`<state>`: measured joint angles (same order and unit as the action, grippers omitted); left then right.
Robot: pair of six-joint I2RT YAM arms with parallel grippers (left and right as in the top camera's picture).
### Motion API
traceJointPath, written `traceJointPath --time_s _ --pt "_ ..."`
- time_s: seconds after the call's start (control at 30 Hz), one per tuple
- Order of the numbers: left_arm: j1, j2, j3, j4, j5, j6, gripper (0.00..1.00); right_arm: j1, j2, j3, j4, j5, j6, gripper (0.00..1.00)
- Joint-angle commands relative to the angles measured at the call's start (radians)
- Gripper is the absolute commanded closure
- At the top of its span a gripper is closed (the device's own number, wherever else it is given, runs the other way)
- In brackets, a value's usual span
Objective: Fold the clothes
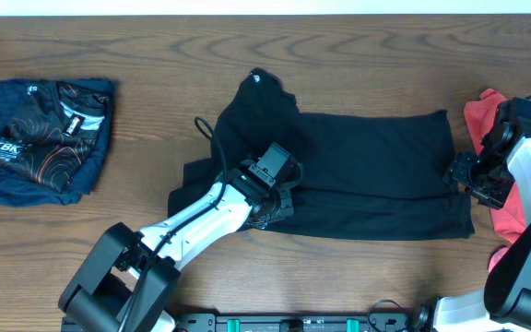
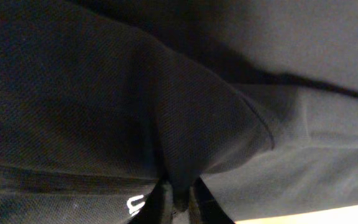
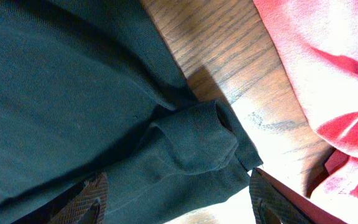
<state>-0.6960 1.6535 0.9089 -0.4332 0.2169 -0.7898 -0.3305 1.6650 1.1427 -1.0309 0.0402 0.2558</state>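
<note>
**Overhead view.** A dark blue printed shirt (image 1: 44, 138) lies folded at the far left of the counter (image 1: 339, 37); I judge that item complete. The black shirt (image 1: 367, 166) lies at the centre with its far side not yet turned in, a sleeve still sticking out at the back. A coral-red shirt (image 1: 487, 120) lies bunched at the right edge, not yet folded. My left arm reaches diagonally from the near edge, with the left gripper (image 1: 279, 189) down on the lower left part of the black shirt. My right arm bends in from the right, with the right gripper (image 1: 466, 175) at the shirt's right end.

**Left wrist view.** The left gripper (image 2: 174, 202) is closed narrow, pinching a raised ridge of black fabric. A small white logo (image 2: 134, 203) sits just beside it.

**Right wrist view.** The right gripper (image 3: 178, 193) stands wide, holding nothing. Its fingers (image 3: 86, 202) straddle the rolled corner of the black shirt (image 3: 197, 143). The coral-red shirt (image 3: 328, 62) lies near, across a strip of bare counter (image 3: 229, 56).
</note>
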Motion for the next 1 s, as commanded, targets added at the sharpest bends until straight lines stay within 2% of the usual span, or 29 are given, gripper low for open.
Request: traceJointPath --time_s 0.0,0.17,0.3,0.5,0.57,0.6,0.63,0.67,0.7,0.77,0.87,0.97 --pt "-0.004 0.005 -0.002 0.002 -0.016 0.002 0.94 -0.003 -0.006 0.007 0.002 0.000 -0.006 0.29" --pt "-0.004 -0.004 0.006 0.004 -0.015 0.022 0.94 -0.003 -0.006 0.007 0.002 0.000 -0.006 0.29" --pt "-0.004 -0.034 0.042 0.033 -0.008 0.104 0.94 -0.003 -0.006 0.007 0.003 0.000 -0.006 0.29" --pt "-0.004 -0.066 0.079 0.229 -0.009 0.312 0.94 -0.003 -0.006 0.007 0.003 0.000 -0.006 0.29" --pt "-0.004 -0.056 0.079 0.270 -0.009 0.347 0.94 -0.003 -0.006 0.007 0.002 0.000 -0.006 0.29" --pt "-0.004 -0.050 0.079 0.285 -0.009 0.351 0.92 -0.003 -0.006 0.007 0.002 0.000 -0.006 0.29" --pt "-0.004 -0.041 0.079 0.294 -0.009 0.352 0.85 -0.003 -0.006 0.007 0.002 0.000 -0.006 0.29" --pt "-0.004 -0.032 0.079 0.300 -0.008 0.352 0.74 -0.003 -0.006 0.007 0.002 0.000 -0.006 0.29" --pt "-0.004 -0.026 0.079 0.301 -0.008 0.352 0.70 -0.003 -0.006 0.007 0.002 0.000 -0.006 0.29" --pt "-0.003 -0.021 0.079 0.294 -0.008 0.356 0.67 -0.003 -0.006 0.007 0.002 0.000 -0.006 0.29" --pt "0.008 -0.044 0.079 0.282 -0.011 0.430 0.63 -0.003 -0.006 0.007 0.002 0.000 -0.006 0.29" --pt "0.047 -0.088 0.079 0.225 -0.095 0.439 0.62 -0.003 -0.006 0.007 0.002 0.000 -0.006 0.29"
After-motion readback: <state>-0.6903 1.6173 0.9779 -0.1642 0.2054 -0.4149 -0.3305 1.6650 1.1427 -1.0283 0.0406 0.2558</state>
